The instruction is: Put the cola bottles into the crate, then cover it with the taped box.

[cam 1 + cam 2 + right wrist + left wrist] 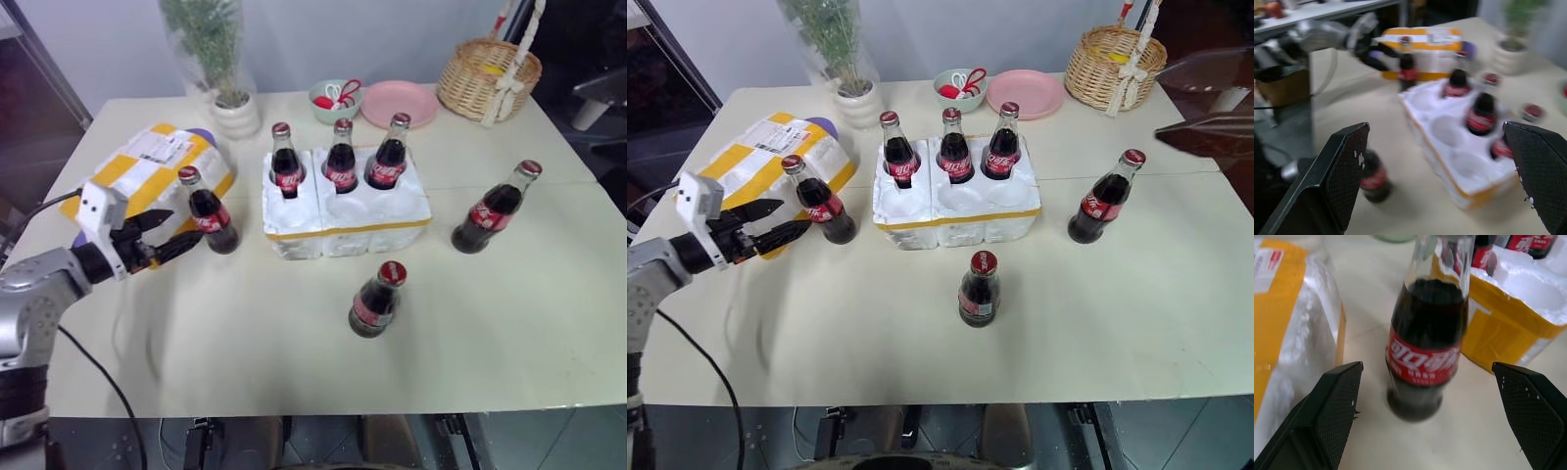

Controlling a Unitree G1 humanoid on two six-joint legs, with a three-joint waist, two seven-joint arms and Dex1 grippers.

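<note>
Standing half done, the crate (345,211) holds three cola bottles (341,157) in its back wells, three wait on the worktop (509,333), the taped box (147,176) lies unused at its nine o'clock, and the left tool (165,238) spreads just short of one bottle (209,211), the right tool (1437,176) likewise spread and empty.

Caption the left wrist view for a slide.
Open left gripper lined up on a cola bottle standing between the taped box and the crate.

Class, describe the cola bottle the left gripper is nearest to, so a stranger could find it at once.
Start at the white foam crate mid-table, then look toward the taped box on the robot's left. Between them stands one cola bottle, alone on the tabletop, with the open left gripper beside it, unlike the three bottles seated in the crate.
</note>
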